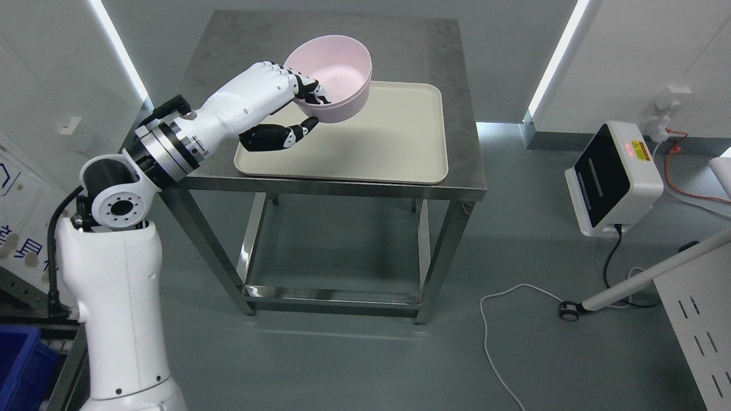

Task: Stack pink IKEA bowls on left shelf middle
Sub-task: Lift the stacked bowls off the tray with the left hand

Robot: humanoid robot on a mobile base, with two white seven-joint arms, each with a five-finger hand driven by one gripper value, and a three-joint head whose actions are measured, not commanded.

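Note:
A pink bowl [337,74] is held tilted in the air above the back left part of a cream tray [388,137]. My left hand [305,108] is shut on the bowl's near rim, fingers [311,91] over the edge and thumb [285,136] under the wall. The left arm reaches up from the lower left across the table's front left corner. The bowl's inside looks empty. No right arm shows.
The tray lies on a steel table [451,85] with an open frame underneath. A white device [614,177] with cables stands on the floor at the right. A blue crate [20,359] sits at the bottom left; a white wheeled stand leg [645,277] crosses the lower right.

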